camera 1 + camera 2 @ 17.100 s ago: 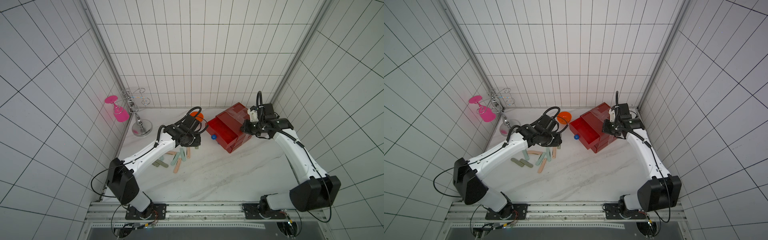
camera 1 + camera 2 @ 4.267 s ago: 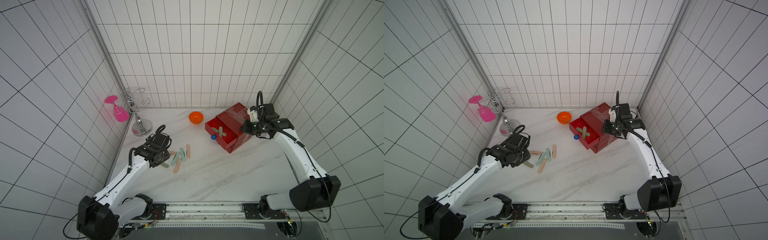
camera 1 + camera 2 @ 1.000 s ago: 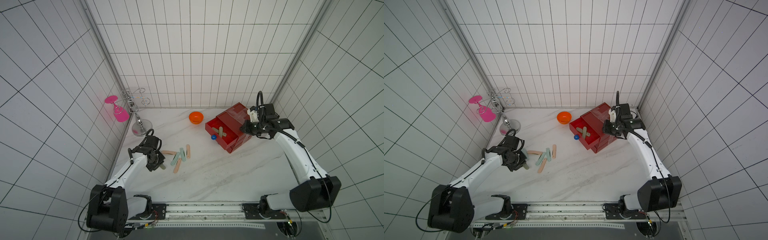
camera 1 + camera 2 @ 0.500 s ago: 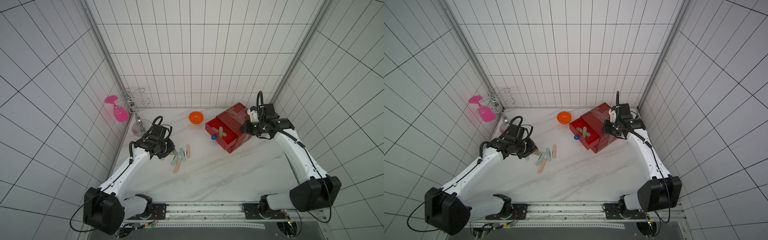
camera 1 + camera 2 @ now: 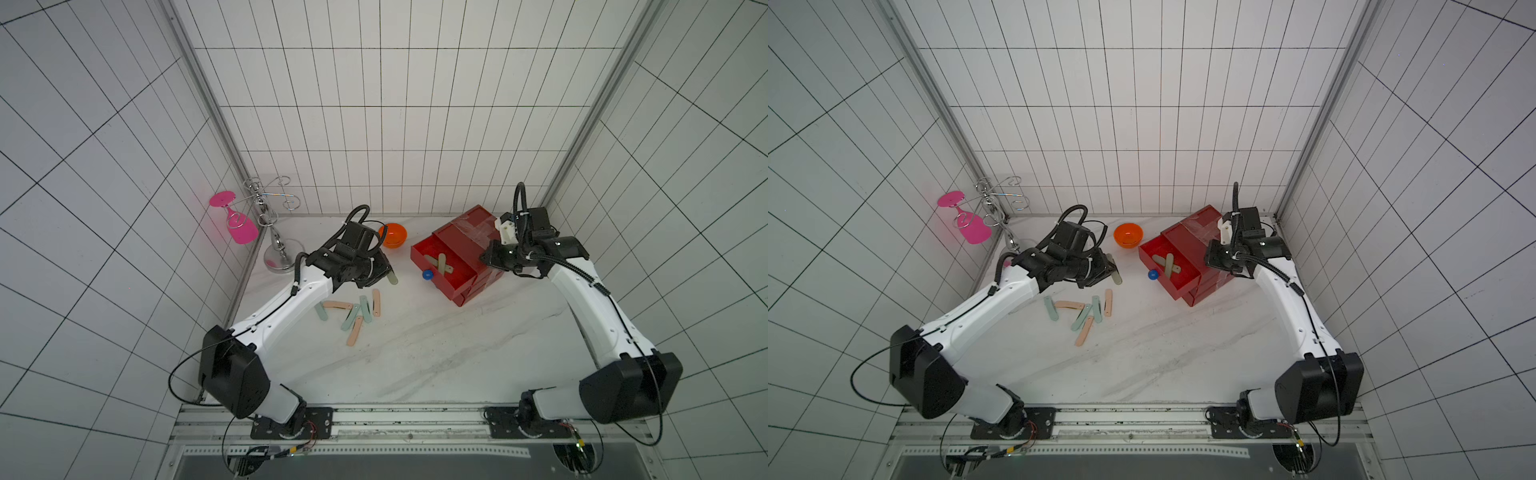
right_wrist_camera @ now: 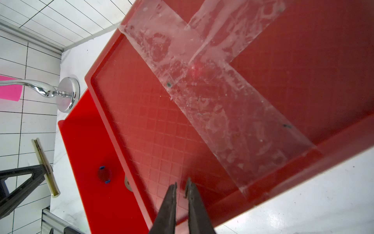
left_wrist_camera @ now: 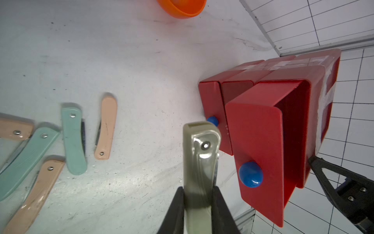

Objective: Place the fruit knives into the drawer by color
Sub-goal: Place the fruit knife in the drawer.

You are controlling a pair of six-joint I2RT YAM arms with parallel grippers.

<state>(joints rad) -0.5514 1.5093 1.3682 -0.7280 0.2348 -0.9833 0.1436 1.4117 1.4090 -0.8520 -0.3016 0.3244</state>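
My left gripper (image 5: 383, 272) (image 7: 199, 190) is shut on an olive-grey fruit knife (image 5: 393, 277) (image 5: 1116, 274) (image 7: 200, 158) and holds it above the table, a short way left of the drawer (image 5: 461, 237) (image 5: 1187, 237). The red chest's top drawer is pulled out, blue knob (image 5: 427, 274) (image 7: 251, 177) forward, and two olive-grey knives (image 5: 440, 264) (image 5: 1168, 264) lie crossed inside. Several peach-pink and mint-green knives (image 5: 353, 316) (image 5: 1084, 316) (image 7: 73, 141) lie on the marble below the left arm. My right gripper (image 6: 181, 185) (image 5: 492, 258) is shut and empty, its tips on the chest's taped top (image 6: 202, 87).
An orange bowl (image 5: 392, 235) (image 5: 1128, 235) sits at the back, between the left arm and the chest. A chrome stand (image 5: 277, 249) holding a pink glass (image 5: 240, 227) stands in the back left corner. Tiled walls close in both sides and the back.
The left arm has lifted the olive-grey knife from the left end of the pile and carried it right, towards the open drawer. The right arm has stayed still.
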